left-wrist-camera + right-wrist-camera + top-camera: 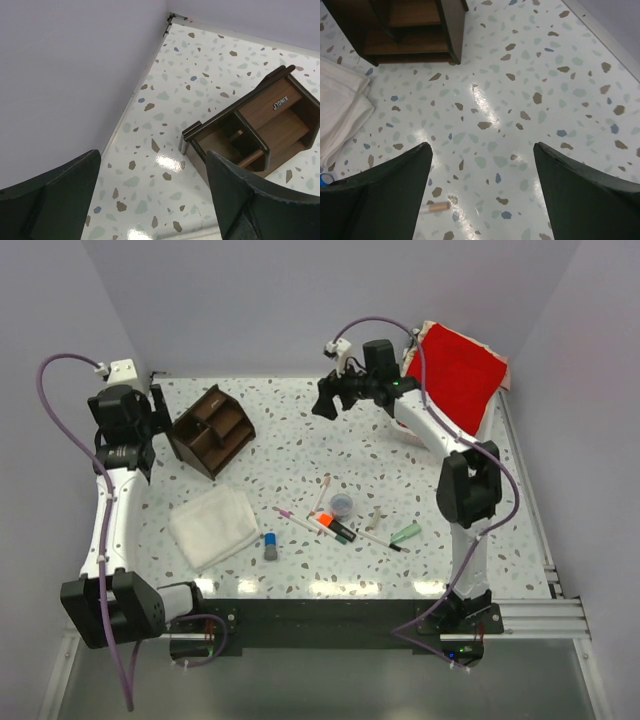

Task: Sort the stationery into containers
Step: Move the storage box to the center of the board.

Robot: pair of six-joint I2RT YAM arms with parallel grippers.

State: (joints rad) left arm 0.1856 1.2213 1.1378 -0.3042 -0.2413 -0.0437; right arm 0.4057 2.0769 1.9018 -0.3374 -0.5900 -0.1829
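The dark brown wooden organizer [211, 429] stands at the back left of the table; it also shows in the left wrist view [260, 130] and the right wrist view [410, 30]. The stationery lies near the front centre: thin pale pens [298, 521], an orange-and-black highlighter [335, 527], a small round bluish pot [342, 504], a mint-green cap piece [405, 534] and a blue-capped grey stick [270, 546]. My left gripper [152, 430] is open and empty, raised left of the organizer. My right gripper [328, 400] is open and empty, high over the back centre. A pen tip [434, 206] shows below it.
A white folded cloth [213, 527] lies at the front left, also in the right wrist view [342, 112]. A white basket with red cloth [458, 370] sits at the back right. Walls close the left and back table edges.
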